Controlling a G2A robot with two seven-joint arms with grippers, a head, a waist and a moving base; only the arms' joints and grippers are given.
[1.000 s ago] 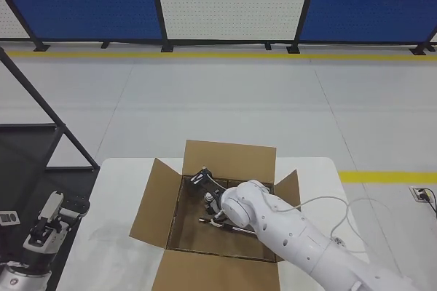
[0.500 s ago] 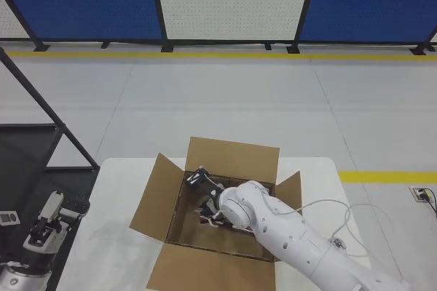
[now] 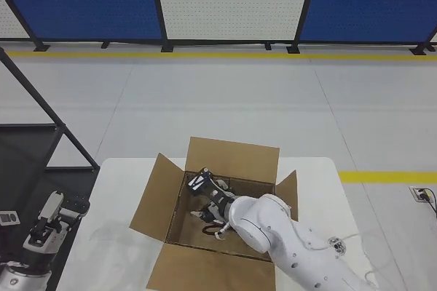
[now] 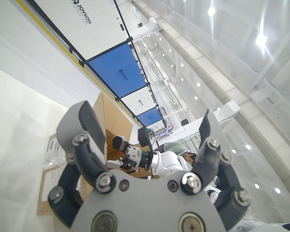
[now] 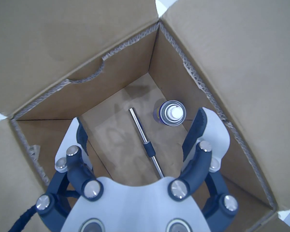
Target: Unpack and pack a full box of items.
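An open cardboard box stands on the white table. My right gripper hangs open inside the box's mouth, holding nothing. Below my right gripper, on the box floor, lie a metal rod with a black sleeve and an upright spray can in a corner. The rod runs between the fingers but well beneath them. My left gripper is open and empty, off the table's left edge, facing the box from a distance.
A black metal rack stands left of the table, close behind my left arm. The box's four flaps are spread outward. A thin cable trails over the table's right part.
The box has turned and shifted slightly. My right arm has drawn its elbow back toward the near side, while its gripper has opened wide over the box's inside. The left arm has not moved.
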